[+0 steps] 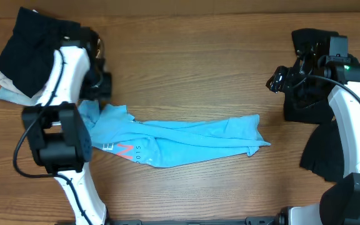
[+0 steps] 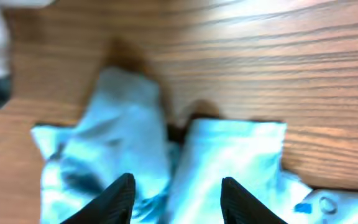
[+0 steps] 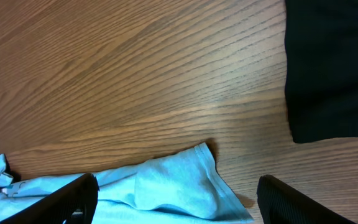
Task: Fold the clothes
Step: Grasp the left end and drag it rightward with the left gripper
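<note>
Both open: left gripper (image 2: 176, 202) partly, right gripper (image 3: 178, 200) wide. Grasp step; next pinch 9 o'clock end of blue T-shirt (image 1: 192, 140) (bunched).

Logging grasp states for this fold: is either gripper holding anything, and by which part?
Nothing is held: left gripper and right gripper are both open, neither closed on the crumpled light blue shirt.

Brown wood-grain table (image 1: 199, 69)

Robot lab bench: wood-grain table (image 1: 192, 69), 2 fixed arms, clothes piles (image 1: 27, 47) at edges.
</note>
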Robot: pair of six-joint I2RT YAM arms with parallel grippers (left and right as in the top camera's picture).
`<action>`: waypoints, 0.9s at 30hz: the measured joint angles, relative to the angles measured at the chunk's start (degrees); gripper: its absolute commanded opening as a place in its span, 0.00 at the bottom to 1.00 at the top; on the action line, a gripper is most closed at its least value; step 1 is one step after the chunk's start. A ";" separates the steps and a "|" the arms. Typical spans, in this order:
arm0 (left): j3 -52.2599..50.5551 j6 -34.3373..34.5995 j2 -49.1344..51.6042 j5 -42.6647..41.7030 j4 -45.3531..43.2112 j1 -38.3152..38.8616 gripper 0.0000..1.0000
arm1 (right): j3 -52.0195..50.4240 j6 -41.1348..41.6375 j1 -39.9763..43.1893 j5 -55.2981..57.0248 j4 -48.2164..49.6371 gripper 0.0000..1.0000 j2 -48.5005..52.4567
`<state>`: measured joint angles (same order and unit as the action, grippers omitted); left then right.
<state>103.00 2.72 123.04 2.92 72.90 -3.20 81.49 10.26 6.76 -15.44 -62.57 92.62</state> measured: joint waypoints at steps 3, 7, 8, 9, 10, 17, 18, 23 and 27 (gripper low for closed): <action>0.63 0.00 0.00 0.11 2.36 -2.51 0.45 | 0.00 0.00 0.00 0.00 0.07 0.86 0.00; -1.46 -1.46 0.00 -0.20 2.10 -2.78 0.41 | 0.00 -0.02 0.00 0.00 0.00 0.86 0.00; -1.99 -1.75 0.00 -0.59 2.12 -2.56 0.41 | 0.00 0.00 0.00 0.00 0.00 0.86 0.00; -2.69 -2.05 0.00 -0.85 2.12 -2.34 0.40 | 0.00 0.00 0.00 0.00 0.02 0.86 0.00; -3.23 -2.36 0.00 -1.09 2.12 -2.08 0.39 | 0.00 0.00 0.00 -0.02 0.02 0.86 0.00; -5.62 -3.19 0.00 -1.92 2.40 -0.98 0.36 | 0.00 0.00 -0.02 0.00 0.04 0.86 0.00; -5.92 -3.19 0.00 -1.95 2.45 -1.01 0.36 | 0.00 0.00 0.00 0.00 -0.02 0.86 0.00; -8.81 -3.26 0.00 -2.16 2.25 -1.01 0.14 | 0.00 -0.02 0.00 -0.02 0.00 0.86 0.00; -9.53 -3.98 0.00 -2.34 1.60 -1.01 0.04 | 0.00 0.00 0.00 0.00 0.02 0.86 0.00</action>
<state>93.47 -1.26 123.04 0.58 74.50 -4.21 81.49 10.26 6.76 -15.44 -62.54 92.62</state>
